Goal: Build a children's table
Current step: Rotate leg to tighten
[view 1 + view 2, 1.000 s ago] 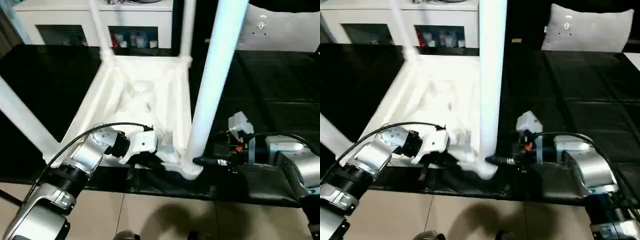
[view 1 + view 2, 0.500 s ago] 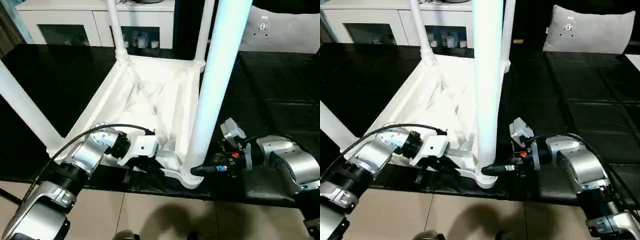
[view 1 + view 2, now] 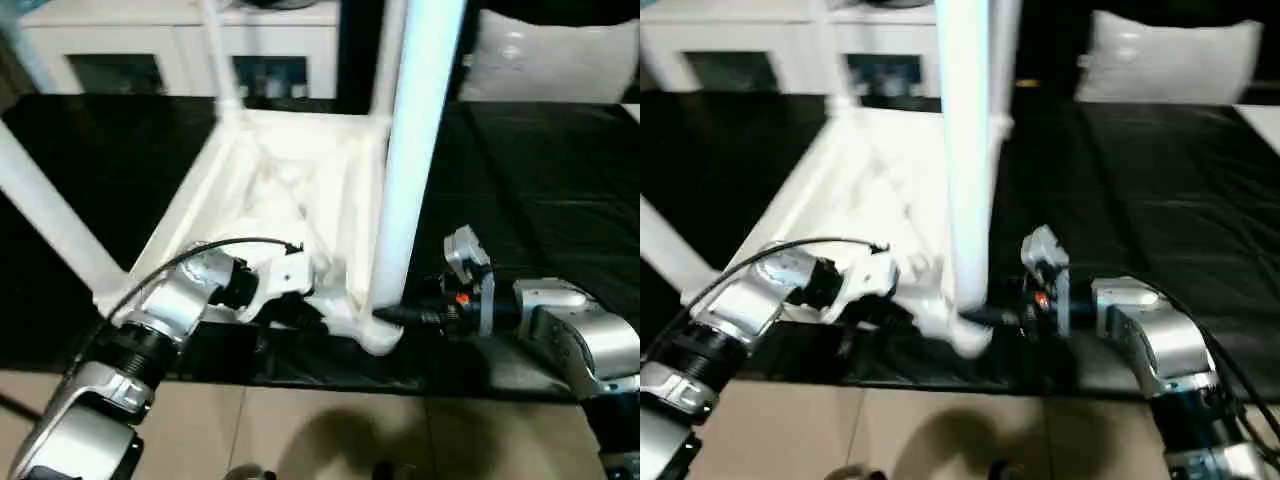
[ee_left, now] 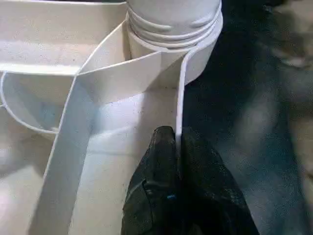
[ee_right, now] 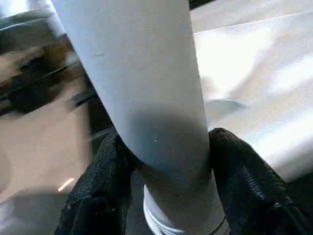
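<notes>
A: What is seen from the head views?
B: The children's table (image 3: 290, 190) is laid upside down on the black bench (image 3: 540, 180), legs raised.

A: And at the left wrist?
B: The left tool (image 4: 177, 147) is clenched on the top's thin rim.

A: At the right wrist?
B: The nearest leg (image 5: 146, 98) is clasped low by the right tool (image 5: 168, 166).

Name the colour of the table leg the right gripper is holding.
White; the table leg shows best in the right wrist view.
</notes>
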Motion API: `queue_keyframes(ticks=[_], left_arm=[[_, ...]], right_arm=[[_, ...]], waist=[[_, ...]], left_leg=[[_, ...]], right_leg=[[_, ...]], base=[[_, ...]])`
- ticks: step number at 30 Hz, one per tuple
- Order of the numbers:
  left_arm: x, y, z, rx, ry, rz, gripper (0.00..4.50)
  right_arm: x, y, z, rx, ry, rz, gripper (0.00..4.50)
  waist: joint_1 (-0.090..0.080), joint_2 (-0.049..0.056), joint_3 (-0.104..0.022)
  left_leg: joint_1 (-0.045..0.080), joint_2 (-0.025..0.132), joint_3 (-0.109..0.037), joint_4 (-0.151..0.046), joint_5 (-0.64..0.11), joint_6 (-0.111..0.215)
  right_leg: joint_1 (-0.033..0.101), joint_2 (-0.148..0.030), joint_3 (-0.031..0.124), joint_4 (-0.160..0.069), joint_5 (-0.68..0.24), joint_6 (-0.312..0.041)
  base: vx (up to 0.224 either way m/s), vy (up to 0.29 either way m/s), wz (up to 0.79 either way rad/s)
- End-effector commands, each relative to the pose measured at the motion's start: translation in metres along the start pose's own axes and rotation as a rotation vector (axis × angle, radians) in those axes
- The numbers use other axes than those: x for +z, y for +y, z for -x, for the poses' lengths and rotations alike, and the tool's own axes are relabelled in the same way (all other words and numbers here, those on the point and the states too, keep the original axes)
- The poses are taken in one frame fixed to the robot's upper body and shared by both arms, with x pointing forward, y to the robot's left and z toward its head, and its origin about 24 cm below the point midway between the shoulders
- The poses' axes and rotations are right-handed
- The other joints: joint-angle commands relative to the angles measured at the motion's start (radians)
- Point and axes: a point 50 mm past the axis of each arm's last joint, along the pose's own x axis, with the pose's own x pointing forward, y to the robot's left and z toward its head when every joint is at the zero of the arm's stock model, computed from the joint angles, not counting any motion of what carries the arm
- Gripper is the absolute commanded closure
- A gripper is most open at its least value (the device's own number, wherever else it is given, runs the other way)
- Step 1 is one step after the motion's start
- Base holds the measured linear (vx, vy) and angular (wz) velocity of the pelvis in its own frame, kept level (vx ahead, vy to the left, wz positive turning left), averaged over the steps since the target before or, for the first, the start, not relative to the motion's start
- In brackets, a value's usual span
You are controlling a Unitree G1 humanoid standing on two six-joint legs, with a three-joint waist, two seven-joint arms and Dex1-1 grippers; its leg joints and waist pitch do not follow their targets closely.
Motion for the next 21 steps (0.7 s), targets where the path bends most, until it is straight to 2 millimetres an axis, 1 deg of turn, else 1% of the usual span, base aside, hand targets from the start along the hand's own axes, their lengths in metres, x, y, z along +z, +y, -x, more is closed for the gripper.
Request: queue_keyframes(ticks=[1, 2, 3, 4, 5, 6, 7, 8, 9, 10, 11, 12, 13, 14, 15, 16, 17, 18, 20, 21], left_arm=[[0.027, -0.004, -0.015, 0.021, -0.103, -0.033, 4.50], [0.031, -0.004, -0.021, 0.058, -0.108, -0.014, 4.50], [0.031, -0.004, -0.021, 0.058, -0.108, -0.014, 4.50], [0.033, -0.004, -0.025, 0.085, -0.108, 0.002, 4.50], [0.037, -0.004, -0.032, 0.129, -0.111, 0.026, 4.50], [0.042, -0.002, -0.038, 0.185, -0.113, 0.046, 4.50], [0.046, -0.001, -0.042, 0.221, -0.117, 0.060, 4.50], [0.049, 0.000, -0.045, 0.250, -0.122, 0.073, 4.50], [0.052, 0.001, -0.048, 0.273, -0.132, 0.086, 4.50], [0.055, 0.001, -0.051, 0.286, -0.137, 0.094, 4.50], [0.057, 0.000, -0.054, 0.291, -0.138, 0.087, 4.50], [0.058, 0.000, -0.054, 0.292, -0.135, 0.078, 4.50], [0.057, 0.000, -0.054, 0.293, -0.132, 0.074, 4.50], [0.057, 0.000, -0.054, 0.292, -0.128, 0.072, 4.50], [0.056, 0.000, -0.052, 0.293, -0.124, 0.070, 4.50], [0.055, 0.000, -0.051, 0.298, -0.119, 0.069, 4.50], [0.053, 0.001, -0.049, 0.299, -0.115, 0.063, 4.50], [0.051, 0.002, -0.045, 0.299, -0.111, 0.055, 4.50], [0.047, 0.003, -0.042, 0.301, -0.105, 0.059, 4.50], [0.043, 0.003, -0.038, 0.278, -0.111, 0.042, 4.50]], right_arm=[[0.000, 0.003, -0.018, -0.095, 0.000, -0.013, 2.45], [0.000, -0.001, -0.023, -0.191, -0.009, -0.033, 2.46], [0.000, -0.001, -0.023, -0.191, -0.009, -0.033, 2.46], [-0.001, -0.002, -0.026, -0.258, -0.014, -0.050, 2.46], [0.000, -0.007, -0.030, -0.389, -0.017, -0.064, 2.47], [0.000, -0.012, -0.033, -0.500, -0.027, -0.075, 2.49], [0.001, -0.013, -0.035, -0.555, -0.036, -0.090, 2.50], [0.001, -0.014, -0.037, -0.592, -0.046, -0.103, 2.50], [0.003, -0.015, -0.039, -0.630, -0.063, -0.106, 2.50], [0.005, -0.015, -0.041, -0.652, -0.086, -0.098, 2.50], [0.008, -0.014, -0.042, -0.653, -0.118, -0.087, 2.50], [0.010, -0.013, -0.043, -0.643, -0.141, -0.081, 1.97], [0.011, -0.012, -0.044, -0.637, -0.159, -0.083, 1.84], [0.012, -0.011, -0.044, -0.629, -0.168, -0.083, 1.84], [0.012, -0.010, -0.044, -0.616, -0.167, -0.076, 1.78], [0.012, -0.009, -0.043, -0.613, -0.165, -0.071, 1.64], [0.012, -0.008, -0.042, -0.608, -0.169, -0.071, 1.49], [0.013, -0.008, -0.039, -0.591, -0.180, -0.071, 1.41], [0.013, -0.008, -0.036, -0.575, -0.188, -0.067, 1.37], [0.014, -0.008, -0.030, -0.536, -0.189, -0.049, 1.37]], waist=[[0.000, -0.016, -0.069], [-0.013, -0.018, -0.067], [-0.021, -0.016, -0.066], [-0.027, -0.016, -0.067], [-0.029, -0.014, -0.069], [-0.039, -0.014, -0.066], [-0.047, -0.013, -0.068], [-0.052, -0.013, -0.068], [-0.054, -0.012, -0.069], [-0.055, -0.008, -0.071], [-0.054, -0.009, -0.074], [-0.054, -0.009, -0.076], [-0.052, -0.009, -0.077], [-0.051, -0.008, -0.077], [-0.050, -0.007, -0.078], [-0.045, -0.006, -0.080], [-0.040, -0.006, -0.081], [-0.037, -0.005, -0.082], [-0.031, -0.006, -0.081], [-0.029, -0.005, -0.081]], left_leg=[[-0.008, 0.008, -0.009, -0.076, -0.203, 0.037], [-0.007, 0.007, -0.008, -0.075, -0.208, 0.037], [-0.002, 0.002, -0.007, -0.071, -0.220, 0.042], [-0.001, 0.003, -0.007, -0.071, -0.218, 0.042], [-0.003, 0.002, -0.008, -0.070, -0.215, 0.046], [-0.006, 0.002, -0.007, -0.071, -0.211, 0.044], [0.001, -0.001, -0.007, -0.067, -0.224, 0.039], [-0.001, -0.002, -0.008, -0.067, -0.229, 0.044], [0.001, -0.001, -0.008, -0.067, -0.231, 0.048], [0.001, 0.000, -0.007, -0.067, -0.230, 0.056], [-0.003, 0.002, -0.009, -0.069, -0.218, 0.062], [-0.006, 0.004, -0.010, -0.070, -0.212, 0.072], [-0.006, 0.005, -0.009, -0.070, -0.204, 0.075], [-0.008, 0.006, -0.009, -0.071, -0.191, 0.084], [-0.007, 0.007, -0.009, -0.071, -0.187, 0.086], [-0.005, 0.009, -0.008, -0.070, -0.173, 0.090], [-0.007, 0.011, -0.008, -0.071, -0.149, 0.095], [-0.007, 0.012, -0.007, -0.070, -0.136, 0.101], [-0.006, 0.013, -0.005, -0.070, -0.134, 0.104], [-0.005, 0.013, -0.004, -0.071, -0.135, 0.104]], right_leg=[[0.069, -0.052, 0.032, -0.081, -0.544, -0.089], [0.066, -0.050, 0.030, -0.086, -0.554, -0.080], [0.060, -0.048, 0.027, -0.094, -0.576, -0.075], [0.061, -0.049, 0.028, -0.093, -0.576, -0.076], [0.062, -0.048, 0.026, -0.093, -0.572, -0.076], [0.059, -0.045, 0.025, -0.094, -0.570, -0.075], [0.055, -0.044, 0.020, -0.098, -0.589, -0.071], [0.057, -0.043, 0.018, -0.101, -0.593, -0.066], [0.056, -0.043, 0.019, -0.102, -0.590, -0.064], [0.055, -0.043, 0.020, -0.102, -0.569, -0.068], [0.058, -0.044, 0.022, -0.098, -0.534, -0.076], [0.061, -0.044, 0.024, -0.094, -0.500, -0.085], [0.062, -0.044, 0.025, -0.091, -0.480, -0.091], [0.063, -0.044, 0.028, -0.086, -0.446, -0.105], [0.064, -0.045, 0.029, -0.084, -0.432, -0.113], [0.064, -0.045, 0.032, -0.080, -0.400, -0.130], [0.067, -0.046, 0.035, -0.072, -0.357, -0.146], [0.069, -0.045, 0.036, -0.067, -0.325, -0.160], [0.070, -0.046, 0.039, -0.065, -0.306, -0.172], [0.070, -0.047, 0.039, -0.065, -0.307, -0.174]], base=[[0.000, 0.000, 0.00], [0.000, 0.000, 0.00], [0.000, 0.000, 0.00], [0.000, 0.000, 0.00], [0.000, 0.000, 0.00], [0.000, 0.000, 0.00], [0.000, 0.000, 0.00], [0.000, 0.000, 0.00], [0.000, 0.000, 0.00], [0.000, 0.000, 0.00], [0.000, 0.000, 0.00], [0.000, 0.000, 0.00], [0.000, 0.000, 0.00], [0.000, 0.000, 0.00], [0.000, 0.000, 0.00], [0.000, 0.000, 0.00], [0.000, 0.000, 0.00], [0.000, 0.000, 0.00], [0.000, 0.000, 0.00], [0.000, 0.000, 0.00]])
